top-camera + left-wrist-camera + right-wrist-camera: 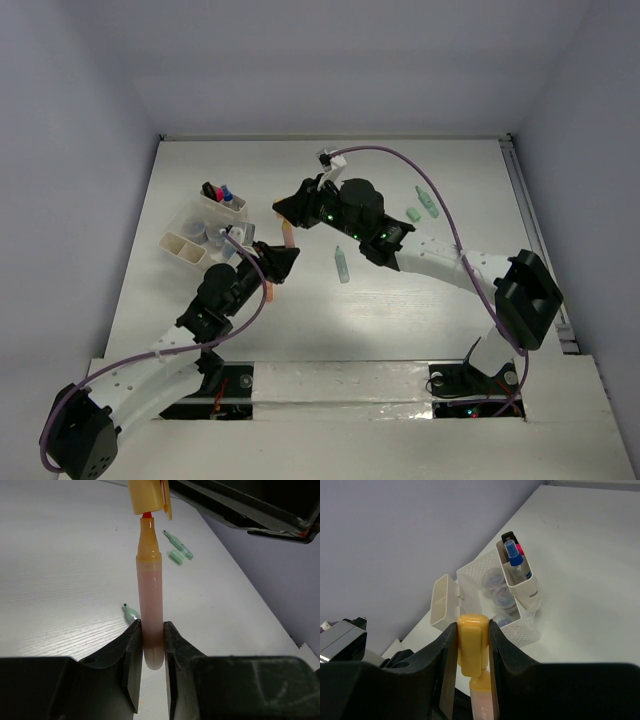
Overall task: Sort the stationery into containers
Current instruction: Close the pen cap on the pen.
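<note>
- L pincer [152, 645]: clamped on the butt end of the orange highlighter [150, 590], which sticks straight out btw the fingers.
- R pincer [473, 647]: closed on the orange cap [472, 637], in line w/ the highlighter.
- Cap mouth sits right at the red nib; orange neck is bare, so cap isn't seated.
- Both are held above the worktop [300, 325], just right of the bins [182, 247].
- Bins: far-left of worktop. Tall one has the blue-capped marker [513, 557] plus pink and black ones; the mesh one has clear jars [502, 597].
- Pale green marker [342, 264] lies loose mid-worktop.
- Another green marker [428, 202] w/ a green stub [412, 213] just beside it, far right, well apart from the bins.
</note>
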{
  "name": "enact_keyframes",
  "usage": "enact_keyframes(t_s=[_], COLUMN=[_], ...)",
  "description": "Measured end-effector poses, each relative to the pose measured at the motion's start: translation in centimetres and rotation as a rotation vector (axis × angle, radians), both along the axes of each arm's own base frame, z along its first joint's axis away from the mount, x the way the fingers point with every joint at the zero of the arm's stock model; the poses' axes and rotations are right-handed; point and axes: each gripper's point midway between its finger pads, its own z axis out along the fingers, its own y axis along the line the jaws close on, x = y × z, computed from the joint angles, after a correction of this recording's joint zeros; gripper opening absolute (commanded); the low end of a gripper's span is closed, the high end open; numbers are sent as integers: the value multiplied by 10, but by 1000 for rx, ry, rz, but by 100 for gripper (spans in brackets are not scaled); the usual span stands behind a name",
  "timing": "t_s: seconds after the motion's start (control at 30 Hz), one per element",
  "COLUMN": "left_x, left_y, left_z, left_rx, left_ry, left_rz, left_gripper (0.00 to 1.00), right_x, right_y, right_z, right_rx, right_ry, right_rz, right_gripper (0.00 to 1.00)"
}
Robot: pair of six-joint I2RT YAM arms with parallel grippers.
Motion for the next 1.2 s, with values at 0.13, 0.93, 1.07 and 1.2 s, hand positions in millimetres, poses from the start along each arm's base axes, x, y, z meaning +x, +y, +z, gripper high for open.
enact_keyframes(t_s=[0.13,0.93,1.07,1.2], left_x=[0,1,-4,-6], left_y=[0,9,8,5], left_z=[0,-1,-5,2], left_rx=[0,-1,7,-7], left_ry=[0,15,31,24], left_rz=[2,46,31,16], left_gripper=[0,0,0,0], right_x=[1,-15,-18,-23], right_y=[-1,6,0,-4], right_z=[0,-20,-25,-20], right_rx=[-3,-24,-19,-12], right_ry=[-4,-41,-44,-50], right_rz=[-4,-5,-13,-12], right_gripper=[8,8,8,8])
